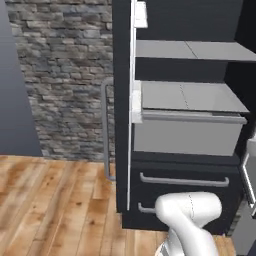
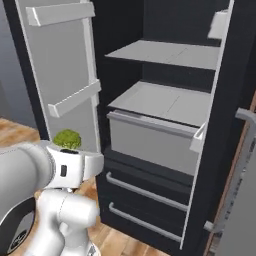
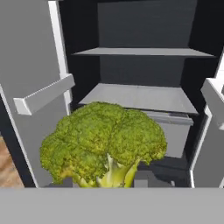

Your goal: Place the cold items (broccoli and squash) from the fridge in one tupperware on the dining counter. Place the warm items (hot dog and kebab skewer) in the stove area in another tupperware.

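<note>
Gripper: in the hand view the gripper [image 3: 105, 183] is closed on the pale stalk of the broccoli [image 3: 105, 142], a dark fingertip [image 3: 146, 178] showing just right of the stalk; the floret head stands directly above the fingers and hides most of them.

Broccoli: clamped in the gripper in front of the open fridge, outside it and clear of its shelves. In the right base view the broccoli [image 2: 67, 139] sits atop the white hand at the arm's end, low at the left, just in front of the left door.

Hand view adds: the stalk, the grip and a straight look into the fridge [image 3: 144, 26].

Right base view adds: how the floret sits relative to the arm and to the left door [image 2: 60, 75], which stands swung open with two grey door racks; the floret is level with the door's lower part.

Left base view adds: the fridge [image 1: 180, 20] from the front, its left door edge-on, beside a grey stone wall [image 1: 60, 75] and a wooden floor [image 1: 55, 205], with the arm's white elbow at the bottom.

Fridge interior: two pale grey shelves [image 2: 165, 102] above a grey drawer [image 2: 150, 142]; below it, dark lower drawers with grey bar handles [image 2: 142, 192]. Both doors stand open.
</note>
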You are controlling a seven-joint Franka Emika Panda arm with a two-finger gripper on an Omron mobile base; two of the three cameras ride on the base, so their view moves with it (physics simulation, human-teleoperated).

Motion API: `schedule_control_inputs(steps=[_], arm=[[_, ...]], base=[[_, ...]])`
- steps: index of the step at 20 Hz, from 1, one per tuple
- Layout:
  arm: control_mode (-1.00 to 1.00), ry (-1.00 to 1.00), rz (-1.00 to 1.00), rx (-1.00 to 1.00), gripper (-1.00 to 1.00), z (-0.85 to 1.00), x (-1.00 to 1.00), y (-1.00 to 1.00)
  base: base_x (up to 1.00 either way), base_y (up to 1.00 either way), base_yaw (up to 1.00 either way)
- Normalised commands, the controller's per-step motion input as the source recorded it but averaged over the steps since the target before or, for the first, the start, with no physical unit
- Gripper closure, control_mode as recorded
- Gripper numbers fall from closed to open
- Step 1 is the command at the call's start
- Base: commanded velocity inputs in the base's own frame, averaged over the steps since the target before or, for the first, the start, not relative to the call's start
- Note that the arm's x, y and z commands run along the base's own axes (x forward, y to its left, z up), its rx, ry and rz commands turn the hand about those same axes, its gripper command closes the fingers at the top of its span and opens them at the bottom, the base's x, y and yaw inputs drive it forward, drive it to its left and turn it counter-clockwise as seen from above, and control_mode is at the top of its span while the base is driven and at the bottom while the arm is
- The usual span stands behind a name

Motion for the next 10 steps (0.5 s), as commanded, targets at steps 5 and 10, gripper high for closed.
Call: schedule_control_inputs(steps=[5, 10], arm=[[1.0, 0.0, 0.0, 0.0, 1.0, 0.0, 0.0, 0.0], [1.0, 0.0, 0.0, 0.0, 1.0, 0.0, 0.0, 0.0]], base=[[-0.79, 0.35, 0.64], [-0.62, 0.47, 0.72]])
